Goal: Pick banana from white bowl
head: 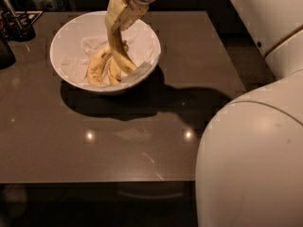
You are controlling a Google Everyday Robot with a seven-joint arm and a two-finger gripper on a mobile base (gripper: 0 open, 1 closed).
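The white bowl (64,46) stands at the back left of the brown table (142,145). Bananas lie close together in its middle: a brown-speckled one (96,68) on the left and a paler yellow one (113,73) beside it. My gripper (121,20) reaches down from the top over the bowl, holding a banana that hangs down among the others. White paper (142,71) lies in the bowl at the right rim.
A dark holder with utensils (19,25) stands at the table's back left corner. My white arm and body (251,160) fill the right side and cover the table's right front part. The table's front edge runs along the bottom.
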